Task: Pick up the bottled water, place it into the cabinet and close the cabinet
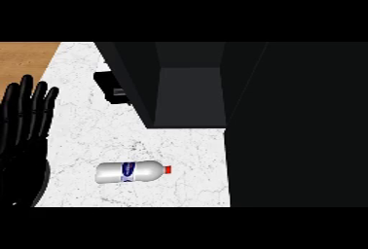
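Note:
A clear water bottle (pixel 133 171) with a blue label and a red cap lies on its side on the white marble counter (pixel 93 131), cap pointing right. My left hand (pixel 25 116) rests open at the view's left edge, fingers straight and pointing up, well apart from the bottle. A dark cabinet (pixel 191 92) stands at the back, its inside showing as a grey recess. The right hand shows nowhere in the head view.
A small black object (pixel 111 87) sits on the counter against the cabinet's left side. A dark panel (pixel 295 126) fills the whole right part of the view. Brown wood (pixel 25 56) borders the counter at top left.

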`<state>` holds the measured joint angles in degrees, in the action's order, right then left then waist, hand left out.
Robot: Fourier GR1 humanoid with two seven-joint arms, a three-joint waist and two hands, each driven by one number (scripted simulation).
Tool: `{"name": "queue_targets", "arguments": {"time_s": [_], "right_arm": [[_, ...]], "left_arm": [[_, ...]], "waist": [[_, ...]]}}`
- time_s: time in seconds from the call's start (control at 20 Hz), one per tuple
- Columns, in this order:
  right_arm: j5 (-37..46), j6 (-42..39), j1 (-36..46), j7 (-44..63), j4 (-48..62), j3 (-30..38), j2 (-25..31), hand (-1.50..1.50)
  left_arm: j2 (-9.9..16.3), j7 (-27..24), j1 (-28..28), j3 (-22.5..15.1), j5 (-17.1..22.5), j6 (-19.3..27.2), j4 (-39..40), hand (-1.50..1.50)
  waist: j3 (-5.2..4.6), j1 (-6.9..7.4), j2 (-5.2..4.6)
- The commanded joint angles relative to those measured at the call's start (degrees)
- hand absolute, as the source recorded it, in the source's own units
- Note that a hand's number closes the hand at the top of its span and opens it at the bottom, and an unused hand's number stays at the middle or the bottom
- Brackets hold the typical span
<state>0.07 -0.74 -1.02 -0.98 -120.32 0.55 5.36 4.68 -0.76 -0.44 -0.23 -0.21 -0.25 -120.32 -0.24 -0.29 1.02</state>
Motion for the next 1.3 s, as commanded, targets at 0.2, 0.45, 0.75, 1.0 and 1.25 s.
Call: {"name": "queue_targets", "arguments": {"time_s": [0.2,0.45,0.75,1.0,1.25], "right_arm": [[0.2,-2.98,1.04,-0.31,-1.75,-2.25,1.93,-1.5],[-8.77,-3.48,-4.53,5.83,1.6,-5.93,-3.9,-1.5],[-13.23,-5.17,-8.19,7.95,1.37,-8.26,-5.07,-1.5],[-16.34,-6.59,-12.88,9.12,-2.15,-7.84,-4.03,-1.5],[-16.92,-7.28,-17.04,8.48,-5.4,-9.02,-4.1,-1.5]], "left_arm": [[16.57,-1.78,3.04,-13.88,-31.27,-7.79,8.68,-1.5],[14.15,6.61,8.93,-16.83,-45.65,0.52,16.68,-1.5],[6.04,14.89,12.14,-28.42,-65.87,11.2,26.64,-1.5],[-4.24,24.9,14.7,-38.26,-83.47,21.35,38.41,-1.5],[-4.54,38.65,14.12,-48.59,-90.66,32.74,50.79,-1.5]], "waist": [[1.68,-3.66,-1.8],[1.16,-1.79,-2.26],[0.52,-2.59,-1.07],[0.31,-2.07,-0.55],[0.12,-1.36,-0.68]]}}
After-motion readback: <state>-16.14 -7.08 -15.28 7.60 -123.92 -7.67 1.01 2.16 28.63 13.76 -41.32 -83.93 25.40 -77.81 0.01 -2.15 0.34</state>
